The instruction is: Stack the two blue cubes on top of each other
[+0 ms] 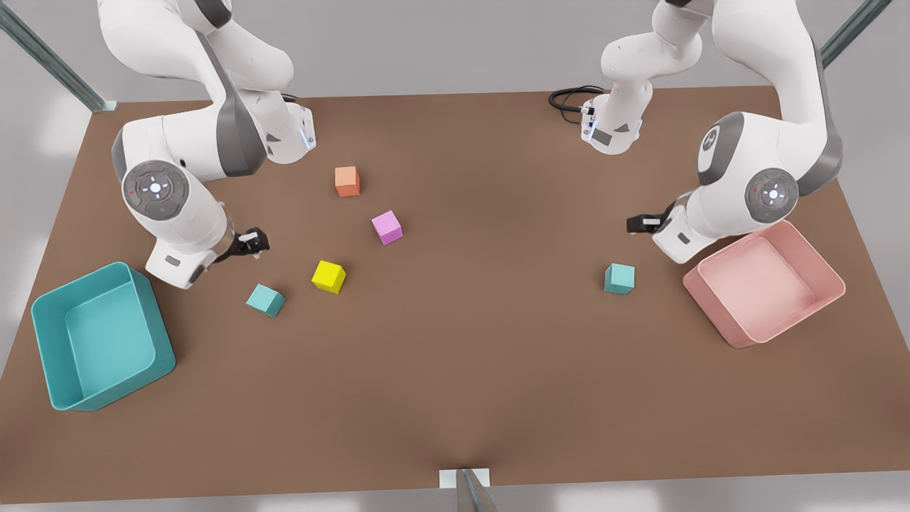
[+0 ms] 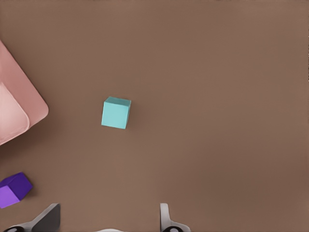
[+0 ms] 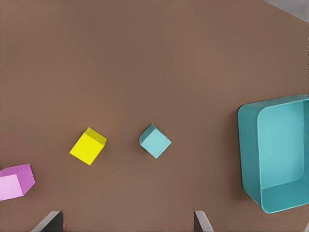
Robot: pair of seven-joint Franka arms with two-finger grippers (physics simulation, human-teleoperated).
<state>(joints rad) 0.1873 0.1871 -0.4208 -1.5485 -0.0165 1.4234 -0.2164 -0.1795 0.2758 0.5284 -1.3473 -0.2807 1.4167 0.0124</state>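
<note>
Purple cube (image 2: 14, 189) (left wrist view)

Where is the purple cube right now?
In the left wrist view, the purple cube sits on the table beside the pink bin, near the left pincer.

High front overview; downward-facing wrist cameras

Two teal cubes (image 1: 265, 299) (image 1: 619, 278), yellow cube (image 1: 328, 276), pink-violet cube (image 1: 387, 227), orange cube (image 1: 347, 180), dark purple cube (image 2: 13, 189), teal bin (image 1: 50, 334), pale pink bin (image 1: 817, 263), plain brown table (image 1: 455, 370), white-and-grey arms.
</note>
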